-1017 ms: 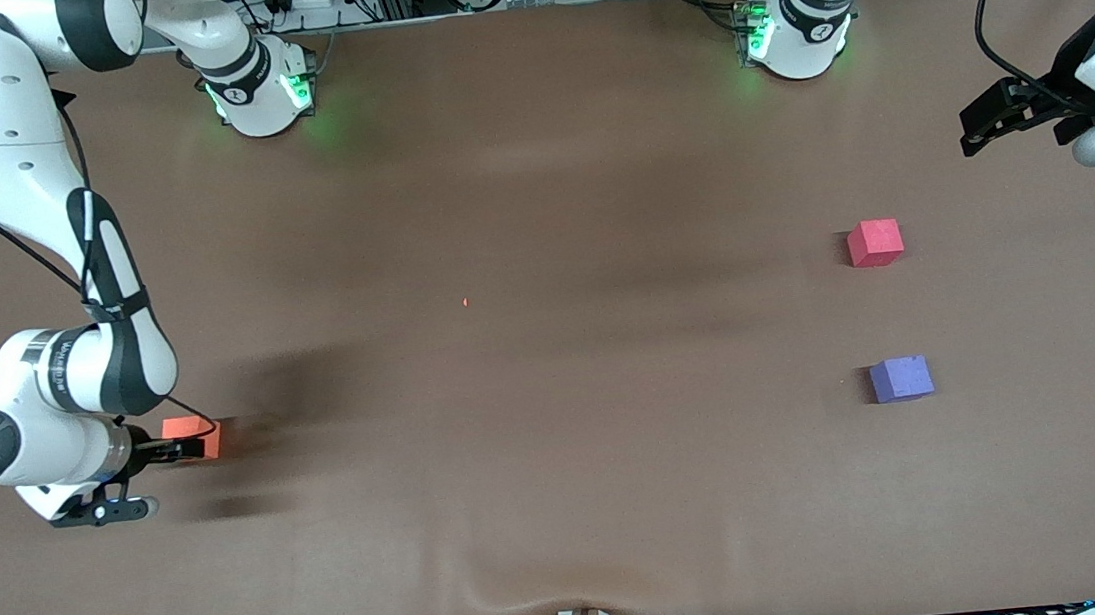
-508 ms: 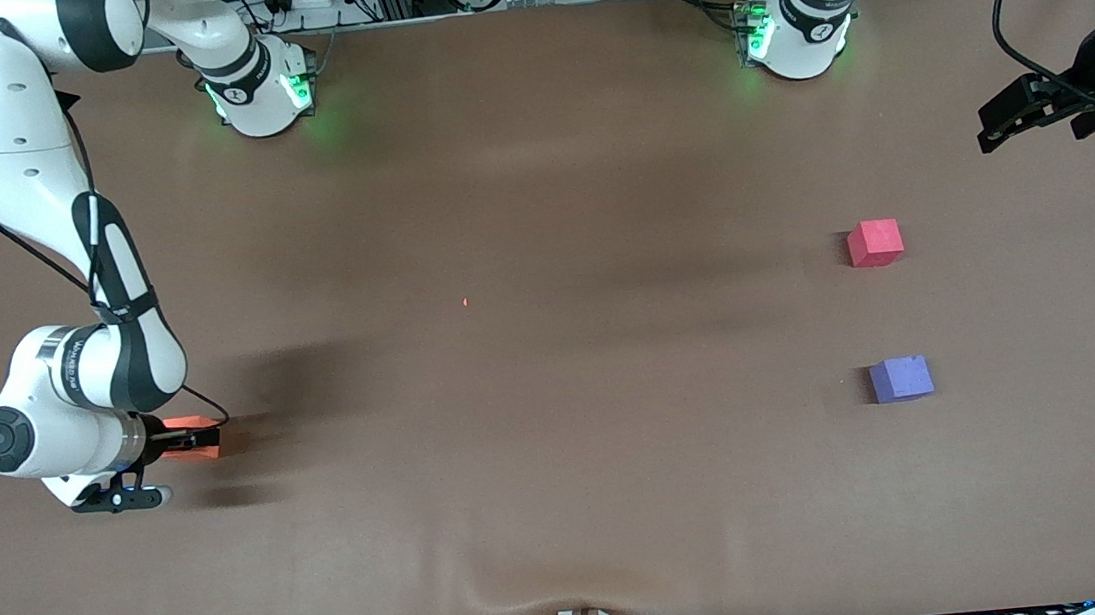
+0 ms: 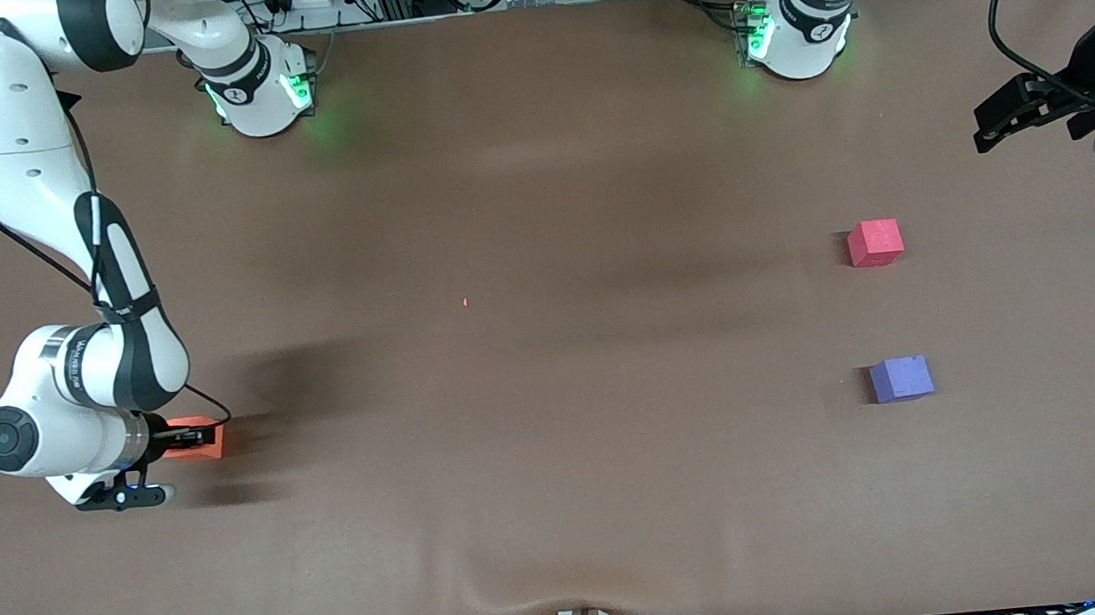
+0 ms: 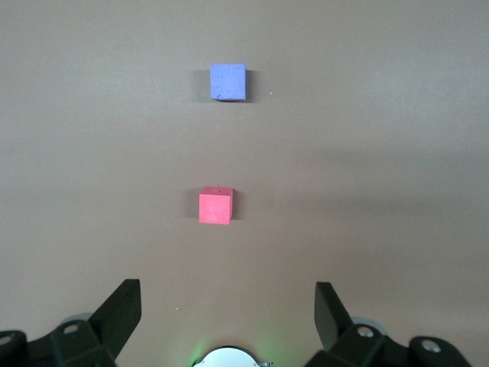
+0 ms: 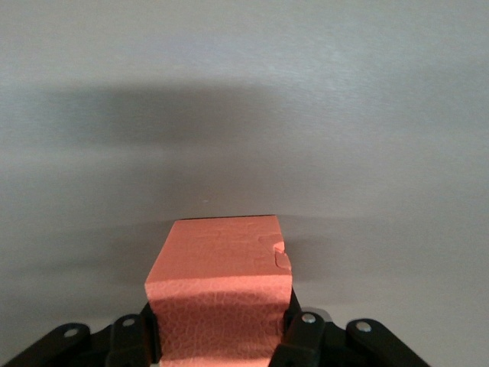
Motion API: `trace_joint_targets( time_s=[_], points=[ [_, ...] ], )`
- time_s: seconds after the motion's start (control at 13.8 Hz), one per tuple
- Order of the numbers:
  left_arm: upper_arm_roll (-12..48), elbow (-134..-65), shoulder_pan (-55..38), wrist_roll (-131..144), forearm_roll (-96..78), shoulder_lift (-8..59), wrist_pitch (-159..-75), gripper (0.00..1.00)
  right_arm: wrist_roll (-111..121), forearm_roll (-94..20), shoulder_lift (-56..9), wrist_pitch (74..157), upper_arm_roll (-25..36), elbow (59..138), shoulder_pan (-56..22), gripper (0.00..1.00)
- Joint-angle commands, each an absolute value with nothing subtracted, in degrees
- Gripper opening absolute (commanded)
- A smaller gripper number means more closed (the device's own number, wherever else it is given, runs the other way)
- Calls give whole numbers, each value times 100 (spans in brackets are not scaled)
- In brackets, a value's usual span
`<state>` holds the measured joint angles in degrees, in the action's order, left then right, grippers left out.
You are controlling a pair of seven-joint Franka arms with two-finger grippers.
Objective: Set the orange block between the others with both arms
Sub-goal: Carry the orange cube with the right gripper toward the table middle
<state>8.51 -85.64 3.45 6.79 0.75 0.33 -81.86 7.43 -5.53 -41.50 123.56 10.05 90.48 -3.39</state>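
I find almost nothing I can read here. On the dark band of my right arm's wrist (image 3: pixel 61 366) there is a short line of light lettering, too small for me to make out. Each of my white bases carries a small dark round mark, the right arm's base (image 3: pixel 258 96) and the left arm's base (image 3: pixel 803 40), and neither reads as a clear letter or number. The cubes and the brown table cover bear no writing.

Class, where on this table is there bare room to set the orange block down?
Bare cloth lies between the red-pink cube and the purple-blue cube, and across the middle. It is crowded only where the right gripper clamps the orange block.
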Motion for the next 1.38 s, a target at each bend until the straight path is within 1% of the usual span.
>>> trace_joint_targets(
  time_s=[0.0, 0.29, 0.51, 1.02, 1.31],
  points=[
    [879, -8499, 395, 633, 53, 0, -8095, 100, 948, -606, -3737, 11980, 1011, 9088, -702, 0],
    [870, -8560, 404, 624, 70, 9, -7999, 100, 923, -668, -3612, 11909, 949, 9070, -1562, 0],
    [853, -8534, 422, 624, 62, 18, -8033, 100, 635, -1193, -3595, 11900, 958, 9053, -2274, 0],
    [870, -8569, 413, 624, 35, -26, -8130, 100, -1832, -1345, -3630, 11936, 958, 8921, -4041, 0],
    [888, -8534, 378, 624, 175, 35, -8279, 100, -2818, -1354, -3621, 11979, 958, 8824, -4718, 0]
  ],
)
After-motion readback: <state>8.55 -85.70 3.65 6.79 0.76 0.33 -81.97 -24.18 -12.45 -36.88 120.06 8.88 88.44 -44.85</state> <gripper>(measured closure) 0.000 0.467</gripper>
